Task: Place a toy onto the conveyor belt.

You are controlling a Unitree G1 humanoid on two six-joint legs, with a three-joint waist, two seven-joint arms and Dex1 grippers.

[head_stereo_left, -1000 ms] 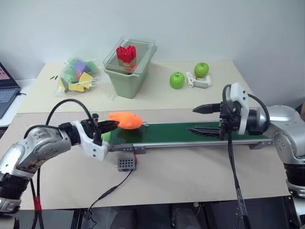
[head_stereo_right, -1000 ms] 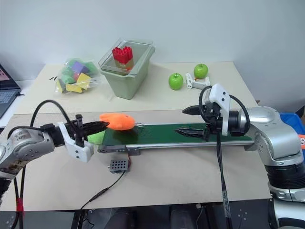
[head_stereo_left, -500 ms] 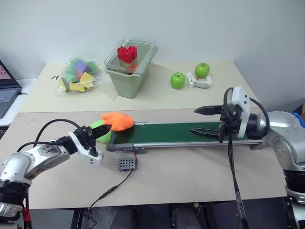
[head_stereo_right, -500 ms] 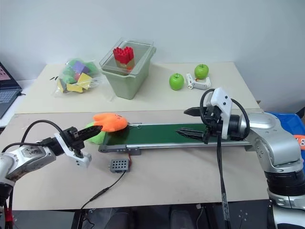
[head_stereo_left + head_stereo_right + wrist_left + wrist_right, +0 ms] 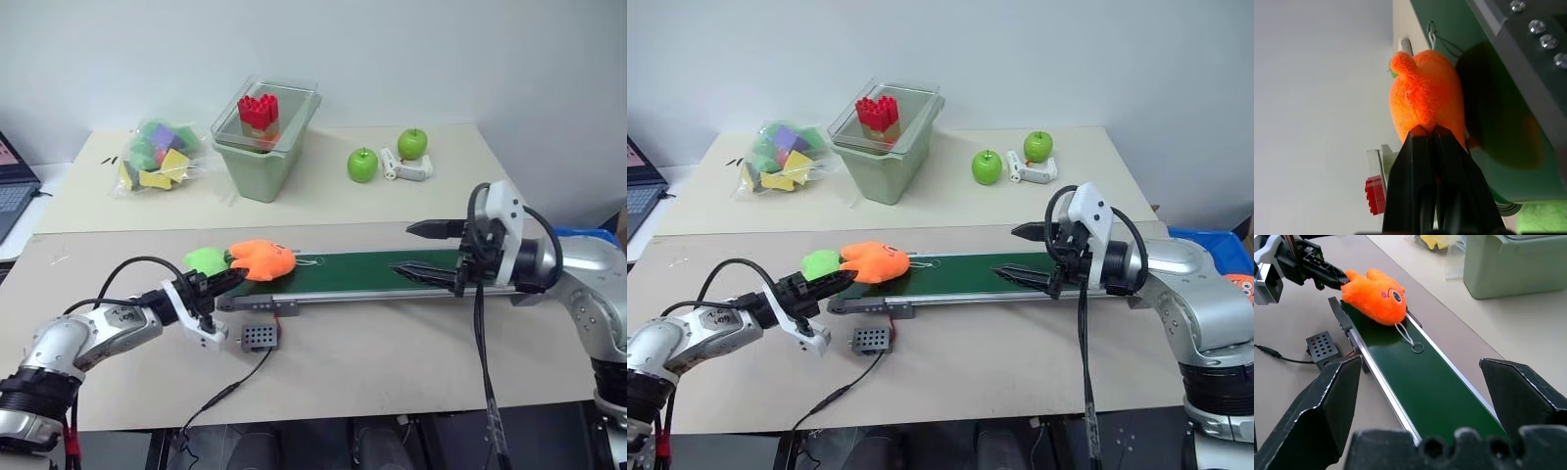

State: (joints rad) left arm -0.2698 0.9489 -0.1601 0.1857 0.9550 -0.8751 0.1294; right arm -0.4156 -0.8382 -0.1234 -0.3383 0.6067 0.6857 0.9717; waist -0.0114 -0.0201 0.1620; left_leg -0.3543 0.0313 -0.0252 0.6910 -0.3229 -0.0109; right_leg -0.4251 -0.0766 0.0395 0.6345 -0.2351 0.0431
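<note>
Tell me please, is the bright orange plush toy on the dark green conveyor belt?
On: orange plush toy rests on belt's end.

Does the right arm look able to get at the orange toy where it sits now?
Probably yes: the right gripper hangs open over the conveyor belt, with bare belt between it and the orange toy, though the left gripper is pinching the toy's far side.

No readable text, label, brand, number or sign on anything in view.
</note>
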